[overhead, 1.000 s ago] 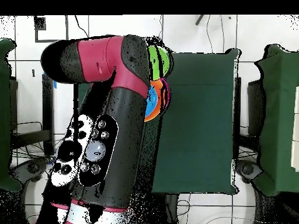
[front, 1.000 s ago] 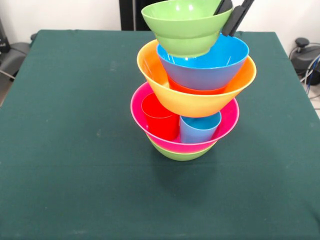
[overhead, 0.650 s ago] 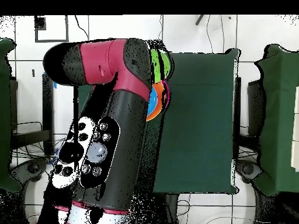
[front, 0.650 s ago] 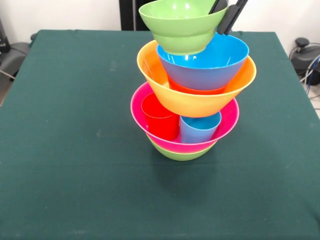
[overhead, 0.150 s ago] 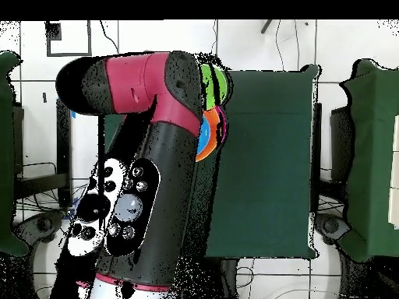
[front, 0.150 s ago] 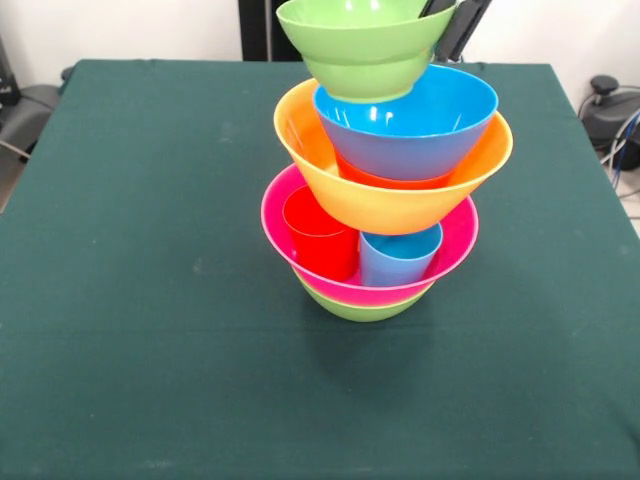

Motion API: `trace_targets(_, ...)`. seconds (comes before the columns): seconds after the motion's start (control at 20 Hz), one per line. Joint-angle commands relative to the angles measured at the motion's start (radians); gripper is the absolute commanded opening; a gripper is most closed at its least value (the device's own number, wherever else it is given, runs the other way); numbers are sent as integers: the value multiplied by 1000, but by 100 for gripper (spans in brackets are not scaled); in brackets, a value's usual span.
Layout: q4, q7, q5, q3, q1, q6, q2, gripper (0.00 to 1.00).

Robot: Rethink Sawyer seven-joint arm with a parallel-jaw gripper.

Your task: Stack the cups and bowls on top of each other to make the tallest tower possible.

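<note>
The tower stands mid-table: a green bowl [front, 0.150 s ago: 360,308] at the bottom, then a pink bowl [front, 0.150 s ago: 455,250] holding a red cup [front, 0.150 s ago: 320,235] and a light blue cup [front, 0.150 s ago: 398,258]. On these rests a yellow-orange bowl [front, 0.150 s ago: 380,205], with a small orange bowl [front, 0.150 s ago: 390,180] and a blue bowl [front, 0.150 s ago: 410,140] nested in it. Another green bowl [front, 0.150 s ago: 360,45] hangs over the blue bowl's left rim. My gripper [front, 0.150 s ago: 452,14] is shut on this green bowl's right rim at the top edge. In the overhead view the arm [overhead, 0.150 s ago: 148,171] hides most of the tower; the held green bowl [overhead, 0.150 s ago: 214,82] peeks out.
The dark green table [front, 0.150 s ago: 150,300] spreads wide around the tower. Black gear and cables [front, 0.150 s ago: 610,110] lie off the right edge, and a dark object [front, 0.150 s ago: 20,110] off the left. A dark panel [front, 0.150 s ago: 262,30] stands behind the far edge.
The held green bowl has risen slightly and shifted a little left with the gripper. The tower below has not moved.
</note>
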Motion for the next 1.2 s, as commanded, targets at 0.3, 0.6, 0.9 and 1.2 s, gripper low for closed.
trace_targets(0.3,125,-34,-54,116,20,-47,16,0)
trace_targets(0.6,132,-22,-53,115,22,-62,16,0)
trace_targets(0.9,135,-6,-54,109,28,-77,19,0)
trace_targets(1.2,129,6,-56,98,35,-73,26,0)
